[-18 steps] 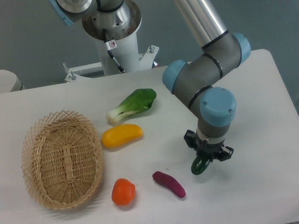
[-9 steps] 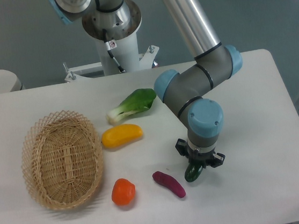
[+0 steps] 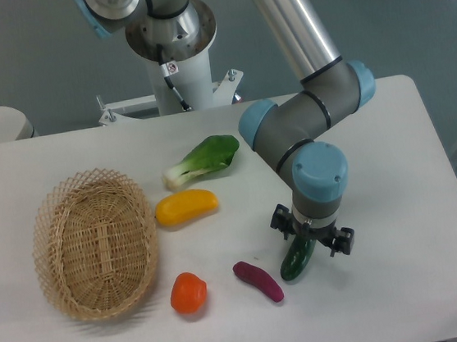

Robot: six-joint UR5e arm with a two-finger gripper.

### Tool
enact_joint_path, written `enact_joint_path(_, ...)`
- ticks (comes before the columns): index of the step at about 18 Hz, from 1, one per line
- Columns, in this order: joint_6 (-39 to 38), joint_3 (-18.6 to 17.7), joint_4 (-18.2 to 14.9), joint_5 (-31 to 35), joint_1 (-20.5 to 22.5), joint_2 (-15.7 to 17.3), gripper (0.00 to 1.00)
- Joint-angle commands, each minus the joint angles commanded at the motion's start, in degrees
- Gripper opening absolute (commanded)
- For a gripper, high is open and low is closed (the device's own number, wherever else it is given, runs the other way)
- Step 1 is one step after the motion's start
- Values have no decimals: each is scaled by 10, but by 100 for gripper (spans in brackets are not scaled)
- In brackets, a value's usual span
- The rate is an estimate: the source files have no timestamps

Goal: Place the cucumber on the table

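The cucumber (image 3: 298,258) lies low on the counter (image 3: 397,201), just right of the purple vegetable (image 3: 258,281), its lower end toward the front edge and its upper end tucked under the hand (image 3: 312,241). It appears to rest on the surface, though from this angle a thin gap beneath it cannot be ruled out. The hand's fingers (image 3: 343,240) stand spread to either side, apart from the green skin, so the hand looks open and no longer pinching.

The step in hand is the release and retreat. Done well, the arm would rise straight up, so that neither finger drags across the glossy, rounded piece and rolls it toward the purple vegetable close by. A pause before lifting would let the cucumber settle.

Against the frame half a second earlier, the fingers have parted: then they sat close around a stubby dark green end, and now far more of the cucumber's length shows, laid out slanting on the counter. The wrist has shifted slightly to the right and a little higher. Compared with a second ago, the hand has travelled left toward the purple vegetable. The bok choy (image 3: 202,160), the yellow piece (image 3: 186,207), the orange piece (image 3: 189,293) and the wicker basket (image 3: 95,244) have not moved.
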Motion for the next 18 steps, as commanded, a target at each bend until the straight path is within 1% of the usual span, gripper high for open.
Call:
enact_joint_path(2,28,17,-19,-7,5,2,100)
enact_joint_path(4,76,42,-38,-12,6,-4,100)
enact_joint_path(5,100,58,-52,-12,6,-10,100)
enact_joint_path(6,115,75,-62,-12,6,-22,100)
enact_joint_path(8,125,105,-87,-13,6,-35,100)
enact_joint_path(9,125,114,-101,-12,5,-40,100)
enact_joint_path(11,125,119,-107,-11,3,-45,100)
enact_joint_path(18,124,111,-100,-18,3,-44,100)
